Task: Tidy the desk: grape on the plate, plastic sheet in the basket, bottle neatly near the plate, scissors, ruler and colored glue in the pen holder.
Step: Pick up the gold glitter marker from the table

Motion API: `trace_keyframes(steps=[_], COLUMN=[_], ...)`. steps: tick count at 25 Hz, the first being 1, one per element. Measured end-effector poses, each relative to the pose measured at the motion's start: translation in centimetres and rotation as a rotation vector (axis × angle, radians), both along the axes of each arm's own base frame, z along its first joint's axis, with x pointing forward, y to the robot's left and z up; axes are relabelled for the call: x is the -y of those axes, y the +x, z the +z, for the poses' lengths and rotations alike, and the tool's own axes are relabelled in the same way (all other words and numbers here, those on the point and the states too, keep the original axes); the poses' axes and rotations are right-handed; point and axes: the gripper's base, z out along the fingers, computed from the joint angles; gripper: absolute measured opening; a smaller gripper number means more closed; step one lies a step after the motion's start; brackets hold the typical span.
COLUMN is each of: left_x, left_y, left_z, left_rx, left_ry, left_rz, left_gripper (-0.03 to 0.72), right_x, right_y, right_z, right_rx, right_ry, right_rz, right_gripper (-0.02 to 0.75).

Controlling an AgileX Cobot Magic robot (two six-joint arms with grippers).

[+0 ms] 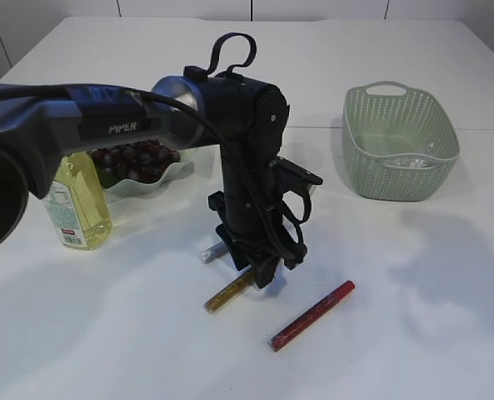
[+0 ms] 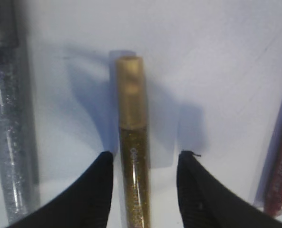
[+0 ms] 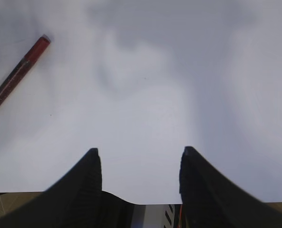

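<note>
While the left pincer [image 2: 145, 164] straddles the gold glitter glue tube [image 2: 132, 142] lying flat on the desk [image 1: 413, 283], jaws apart and not yet touching it, an off-centre closure may roll the tube aside. The silver tube [image 2: 10, 133] lies just beside, the red tube [image 1: 313, 315] near. Right pincer [image 3: 140, 159]: open, empty.

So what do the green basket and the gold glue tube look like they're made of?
The green basket looks like moulded matte plastic: its walls are a regular grid of small holes, with a cut-out handle. The gold glue tube seems clear glossy plastic filled with glitter, under an opaque satin gold cap.
</note>
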Motion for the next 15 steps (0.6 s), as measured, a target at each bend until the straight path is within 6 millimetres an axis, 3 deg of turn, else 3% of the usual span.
trace_keyframes(steps=[15], left_x=[0.00], left_y=[0.00], left_z=[0.00], left_rx=[0.000], left_ry=[0.000], left_rz=[0.000], left_gripper=[0.314], right_x=[0.00], right_y=[0.00], right_z=[0.00], right_rx=[0.000], right_ry=[0.000], right_rz=[0.002], right_gripper=[0.418])
